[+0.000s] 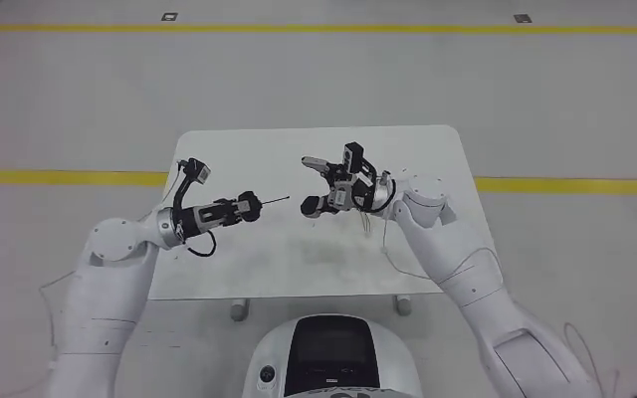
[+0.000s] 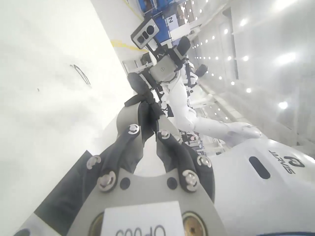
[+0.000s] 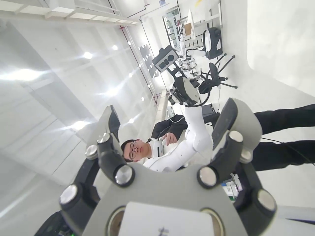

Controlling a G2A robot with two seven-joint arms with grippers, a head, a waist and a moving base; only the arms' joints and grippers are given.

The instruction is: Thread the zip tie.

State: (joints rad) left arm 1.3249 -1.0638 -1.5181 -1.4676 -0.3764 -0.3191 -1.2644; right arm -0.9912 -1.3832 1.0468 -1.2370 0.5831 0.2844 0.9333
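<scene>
Black zip tie (image 1: 276,201), one (in left gripper (image 1: 256,206)).

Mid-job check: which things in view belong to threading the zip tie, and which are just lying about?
In the job:
- zip tie, clamped in the left gripper, tip pointing at the other arm
- right gripper, open, opposite that tip

Lying about:
- thin dark loop on the table, untouched; I cannot tell what it is
</scene>
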